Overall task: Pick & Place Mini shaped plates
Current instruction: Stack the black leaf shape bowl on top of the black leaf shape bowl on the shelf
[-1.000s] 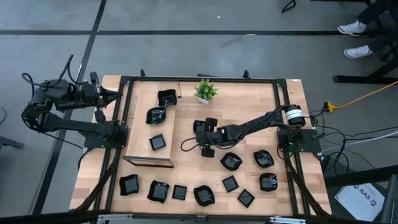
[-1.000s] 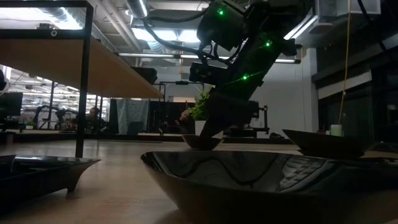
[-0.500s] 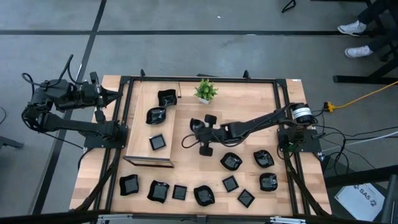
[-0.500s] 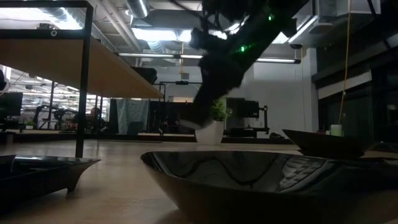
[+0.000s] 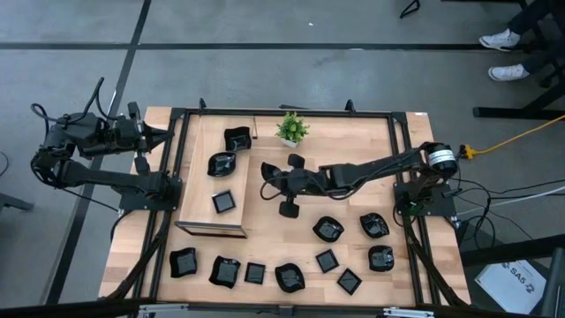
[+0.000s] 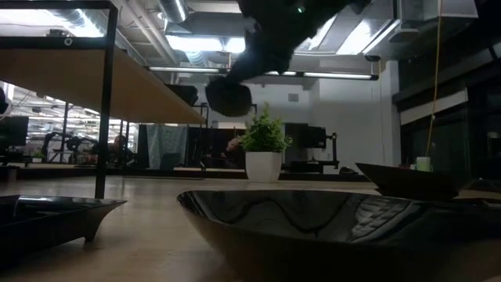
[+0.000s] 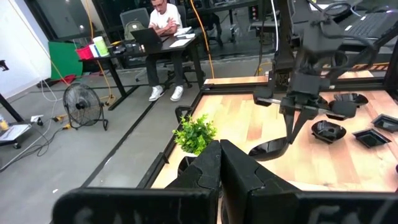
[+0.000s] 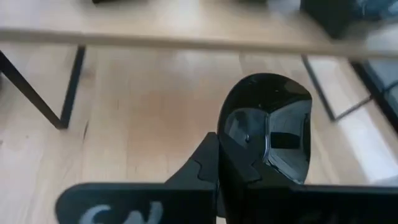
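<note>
My right gripper [image 5: 272,175] hangs above the table's middle, just right of the raised wooden shelf [image 5: 201,190], shut on one glossy black mini plate [image 8: 267,134]. The low view shows that plate [image 6: 228,98] high above the tabletop. Three mini plates [image 5: 221,163] rest on the shelf. Several more [image 5: 327,229] lie flat on the table along its near and right sides. My left gripper [image 5: 165,134] waits shut beyond the table's left edge, far side, holding nothing. My right gripper pinches the plate's rim [image 8: 231,148] between its two fingers, at the plate's near side to the wrist. The fingers come from the table's right, slanting down. The plate [image 7: 271,148] is lifted clear of the table, tilted, reaching out beyond the fingertips.
A small green potted plant [image 5: 291,128] stands at the far middle of the table. A black frame [image 5: 282,113] runs around the tabletop. Bare wood lies between the shelf and the plates on the right. A person [image 7: 163,15] sits at a desk beyond the table.
My right gripper has risen and moved toward the table's left, nearer the wooden shelf, tipping less steeply downward. The black plate, which sat on the table a second ago, has come up with it and now hangs clear.
</note>
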